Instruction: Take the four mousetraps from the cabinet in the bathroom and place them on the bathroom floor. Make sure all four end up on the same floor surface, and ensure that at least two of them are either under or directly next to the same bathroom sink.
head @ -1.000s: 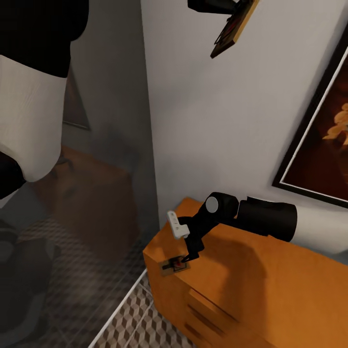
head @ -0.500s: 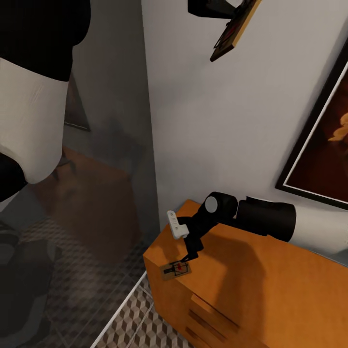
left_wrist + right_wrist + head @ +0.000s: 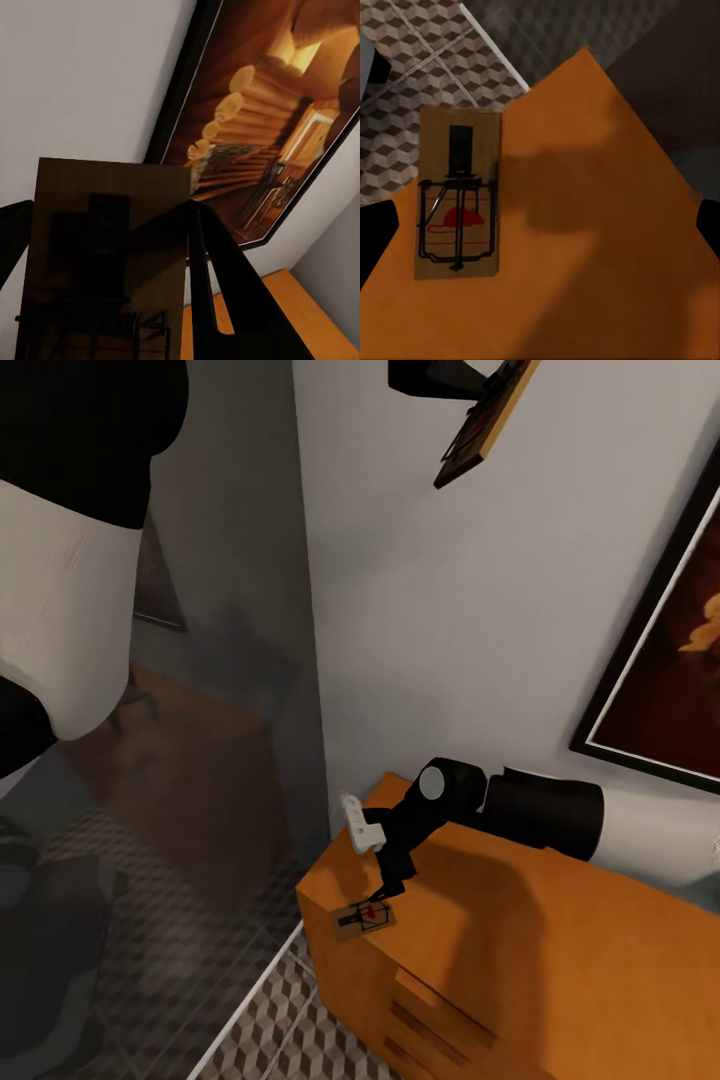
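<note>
Orange cabinet (image 3: pixel 560 950), brown mousetrap (image 3: pixel 457 196) (red mark), brown-beige-white cube-patterned floor (image 3: pixel 290 1030)

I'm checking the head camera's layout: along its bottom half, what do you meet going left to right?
Cube-patterned floor → mousetrap at the cabinet's corner → right claw above it → orange cabinet top.

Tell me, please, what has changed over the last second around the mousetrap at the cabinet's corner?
The right gripper shifted slightly toward the corner of the cabinet, above the mousetrap, which has stayed in place. The left gripper still holds the other mousetrap raised.
</note>
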Motion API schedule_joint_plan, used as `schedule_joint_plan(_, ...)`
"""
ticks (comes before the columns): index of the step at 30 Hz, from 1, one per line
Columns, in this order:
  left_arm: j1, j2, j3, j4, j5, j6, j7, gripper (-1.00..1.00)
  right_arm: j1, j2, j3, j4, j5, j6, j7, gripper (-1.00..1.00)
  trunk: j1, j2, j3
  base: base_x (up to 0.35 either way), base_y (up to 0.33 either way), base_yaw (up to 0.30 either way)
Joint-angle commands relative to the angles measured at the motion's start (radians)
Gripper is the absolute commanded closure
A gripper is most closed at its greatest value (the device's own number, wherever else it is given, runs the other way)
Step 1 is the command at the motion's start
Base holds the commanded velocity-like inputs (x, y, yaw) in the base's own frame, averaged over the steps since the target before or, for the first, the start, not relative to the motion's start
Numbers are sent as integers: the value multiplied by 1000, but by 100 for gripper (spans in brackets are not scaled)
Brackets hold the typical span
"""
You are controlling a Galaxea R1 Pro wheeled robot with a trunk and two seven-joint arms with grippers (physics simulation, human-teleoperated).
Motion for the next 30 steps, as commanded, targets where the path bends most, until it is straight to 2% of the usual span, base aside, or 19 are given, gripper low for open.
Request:
schedule_joint_plan(1,-1,0,0,0,8,2,7,100,0,13,-4,12,-9,9,-3,-100,0,-1,-1,0,0,0)
schedule_joint_plan(4,-1,0,0,0,8,2,7,100,3,46,-16,59,-11,11,-3,-100,0,-1,-1,0,0,0)
schedule_joint_plan(6,-1,0,0,0,8,2,7,100,16,82,-22,121,-11,11,-3,-100,0,-1,-1,0,0,0)
schedule_joint_plan(8,-1,0,0,0,8,2,7,100,30,106,-24,156,-10,11,-4,-100,0,-1,-1,0,0,0)
schedule_joint_plan(11,-1,1,0,0,8,2,8,100,62,130,-25,190,-7,10,-6,-100,0,-1,-1,0,0,0)
schedule_joint_plan(21,-1,2,0,0,8,2,8,100,101,142,-25,233,-5,3,-9,-100,0,-1,-1,0,0,0)
schedule_joint_plan(30,-1,1,0,0,8,2,8,100,108,161,-24,248,-4,4,-9,-100,0,-1,-1,0,0,0)
